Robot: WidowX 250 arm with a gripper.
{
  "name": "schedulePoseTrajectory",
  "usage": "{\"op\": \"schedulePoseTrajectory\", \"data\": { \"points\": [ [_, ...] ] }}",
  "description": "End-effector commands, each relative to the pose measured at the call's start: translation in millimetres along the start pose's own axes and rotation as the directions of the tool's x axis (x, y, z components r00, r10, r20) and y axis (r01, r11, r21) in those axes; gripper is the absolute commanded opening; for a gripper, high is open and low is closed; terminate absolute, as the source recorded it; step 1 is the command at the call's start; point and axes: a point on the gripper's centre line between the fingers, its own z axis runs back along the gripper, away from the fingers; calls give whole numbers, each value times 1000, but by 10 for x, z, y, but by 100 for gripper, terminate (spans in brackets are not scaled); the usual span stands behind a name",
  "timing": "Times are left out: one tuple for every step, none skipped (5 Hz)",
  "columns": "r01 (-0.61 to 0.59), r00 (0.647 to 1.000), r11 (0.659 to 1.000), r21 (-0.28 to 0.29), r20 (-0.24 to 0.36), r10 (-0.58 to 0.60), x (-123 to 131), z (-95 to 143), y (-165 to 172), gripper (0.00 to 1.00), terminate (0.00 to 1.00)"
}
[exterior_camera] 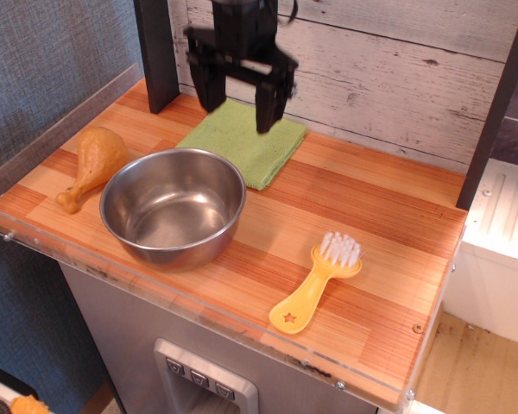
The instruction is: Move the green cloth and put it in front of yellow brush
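The green cloth [246,143] lies flat on the wooden counter at the back, just behind the steel bowl. My gripper [238,112] hangs over the cloth's far part with its two black fingers spread apart, open and empty. The fingertips are well above the cloth. The yellow brush [315,284] with white bristles and a star hole in its handle lies at the front right, bristles pointing away from the front edge, well apart from the cloth and the gripper.
A steel bowl [173,207] stands left of centre. A tan toy drumstick [93,164] lies at the left edge. A dark post [154,52] stands at the back left, a plank wall [388,69] behind. The counter has a clear plastic rim [155,297].
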Motion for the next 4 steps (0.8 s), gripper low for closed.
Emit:
{"op": "schedulePoseTrajectory", "data": {
  "points": [
    [-56, 996, 998, 32, 72, 53, 332, -92, 354, 100, 0],
    [-51, 995, 998, 33, 87, 47, 456, -178, 429, 100, 0],
    [-31, 996, 999, 22, 81, 29, 546, -319, 384, 100, 0],
    [-7, 999, 1000, 21, 37, 6, 573, -507, 336, 100, 0]
  ]
}}
